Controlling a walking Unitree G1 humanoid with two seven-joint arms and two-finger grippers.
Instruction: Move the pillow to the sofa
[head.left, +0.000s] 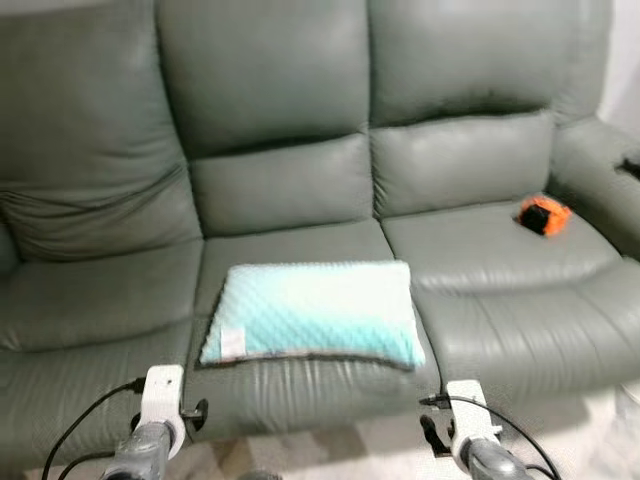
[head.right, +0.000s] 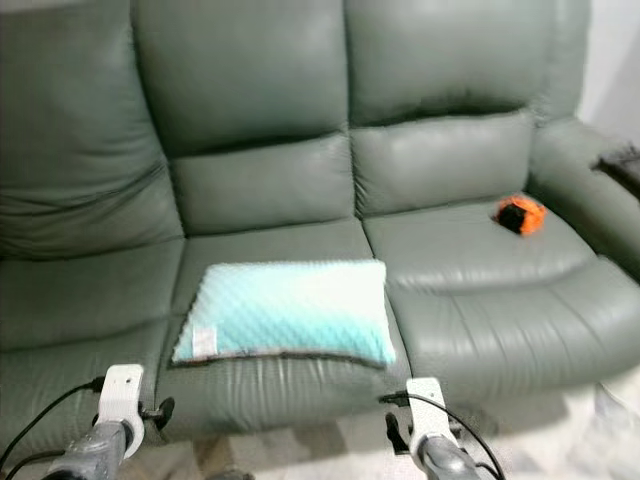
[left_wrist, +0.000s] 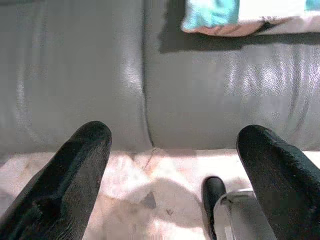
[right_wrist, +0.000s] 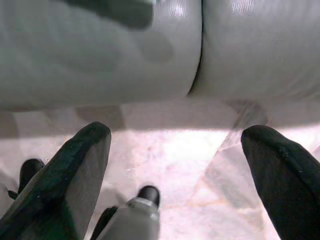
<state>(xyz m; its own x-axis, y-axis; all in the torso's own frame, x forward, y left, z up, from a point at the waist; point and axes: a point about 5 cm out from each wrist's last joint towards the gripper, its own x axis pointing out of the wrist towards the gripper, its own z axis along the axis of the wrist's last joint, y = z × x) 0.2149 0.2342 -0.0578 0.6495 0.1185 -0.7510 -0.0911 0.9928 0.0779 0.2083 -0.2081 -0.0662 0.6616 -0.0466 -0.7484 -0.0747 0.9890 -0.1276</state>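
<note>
Currently your turquoise pillow (head.left: 312, 312) lies flat on the grey leather sofa's (head.left: 480, 150) middle seat. Your left gripper (left_wrist: 172, 165) and right gripper (right_wrist: 175, 167) hang over the floor, fingers apart, empty.

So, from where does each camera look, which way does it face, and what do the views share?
Left eye: on the head, facing forward and down at the grey sofa with the teal pillow; both arms show low.
Right eye: same scene, slightly shifted.
Left wrist: looks along the open left tool at the sofa front, floor and pillow edge.
Right wrist: along the open right tool, sofa front and floor.
Shared: sofa in all four views.
</note>
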